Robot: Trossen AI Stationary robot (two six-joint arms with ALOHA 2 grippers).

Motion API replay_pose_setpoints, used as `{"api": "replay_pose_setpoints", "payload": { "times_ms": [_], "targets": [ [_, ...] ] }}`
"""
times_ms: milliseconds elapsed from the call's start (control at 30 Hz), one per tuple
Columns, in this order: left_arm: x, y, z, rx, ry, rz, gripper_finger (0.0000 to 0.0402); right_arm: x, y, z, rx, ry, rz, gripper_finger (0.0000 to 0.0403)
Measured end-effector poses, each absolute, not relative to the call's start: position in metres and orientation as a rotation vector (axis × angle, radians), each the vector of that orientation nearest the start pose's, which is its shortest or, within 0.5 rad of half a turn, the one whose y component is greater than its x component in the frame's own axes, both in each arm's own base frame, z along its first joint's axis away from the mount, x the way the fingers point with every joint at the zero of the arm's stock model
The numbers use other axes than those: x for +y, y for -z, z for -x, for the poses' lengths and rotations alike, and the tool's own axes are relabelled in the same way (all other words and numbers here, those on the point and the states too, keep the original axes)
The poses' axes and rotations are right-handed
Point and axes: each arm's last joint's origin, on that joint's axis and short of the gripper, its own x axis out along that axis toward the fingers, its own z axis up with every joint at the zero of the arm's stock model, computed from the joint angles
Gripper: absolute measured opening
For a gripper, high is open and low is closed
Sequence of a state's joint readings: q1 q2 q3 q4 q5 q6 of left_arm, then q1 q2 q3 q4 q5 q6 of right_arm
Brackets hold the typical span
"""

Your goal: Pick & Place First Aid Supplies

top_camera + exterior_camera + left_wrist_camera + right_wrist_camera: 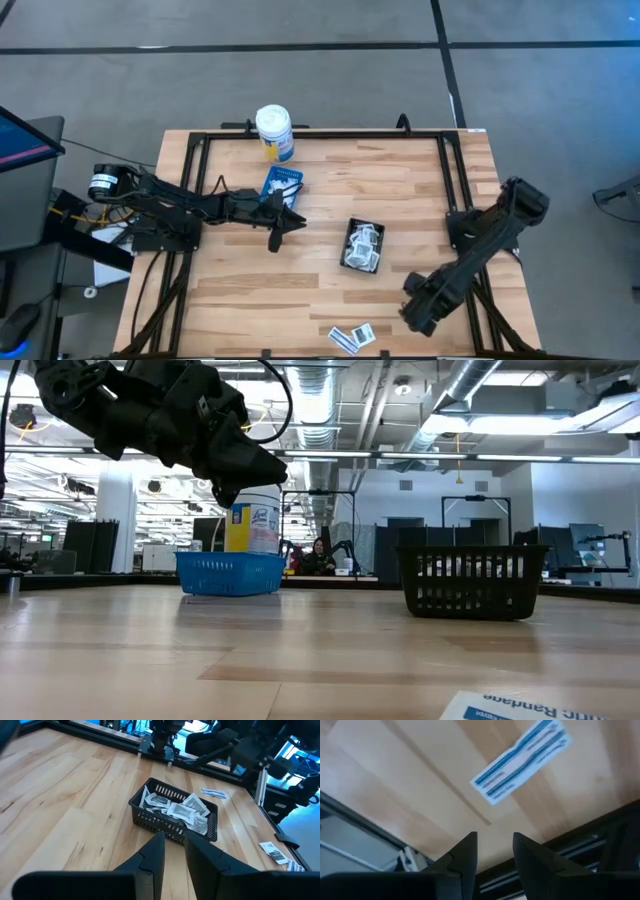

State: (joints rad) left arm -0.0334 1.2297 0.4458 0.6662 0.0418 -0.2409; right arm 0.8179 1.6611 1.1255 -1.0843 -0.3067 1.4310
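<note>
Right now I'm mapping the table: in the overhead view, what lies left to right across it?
Left gripper → black basket → loose packets → right gripper.

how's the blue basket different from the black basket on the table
The blue basket sits near the white bottle toward the back edge; the black basket sits nearer the middle. The black basket is piled with white packets, and the blue basket holds white packets too. The left gripper hovers beside the blue basket, well clear of the black one. Both are small slotted plastic baskets standing upright.
</note>
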Motion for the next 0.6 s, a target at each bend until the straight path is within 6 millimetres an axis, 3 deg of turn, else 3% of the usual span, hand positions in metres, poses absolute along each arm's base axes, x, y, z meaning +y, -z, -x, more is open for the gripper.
{"api": "replay_pose_setpoints", "payload": {
  "times_ms": [100,233,367,600],
  "targets": [
    [-0.009,-0.211,-0.243,0.125,0.06,0.241,0.0076,0.202,-0.204,-0.17,1.729,0.467,-0.611,0.0119],
    [-0.009,-0.211,-0.243,0.122,0.059,0.241,0.0076,0.192,-0.202,-0.154,1.486,0.513,-0.779,0.0118],
    [-0.009,-0.211,-0.243,0.121,0.059,0.24,0.0076,0.191,-0.182,-0.142,1.386,0.514,-0.963,0.0118],
    [-0.009,-0.211,-0.243,0.118,0.06,0.24,0.0076,0.19,-0.145,-0.13,1.38,0.631,-1.029,0.0118]
  ]
}}
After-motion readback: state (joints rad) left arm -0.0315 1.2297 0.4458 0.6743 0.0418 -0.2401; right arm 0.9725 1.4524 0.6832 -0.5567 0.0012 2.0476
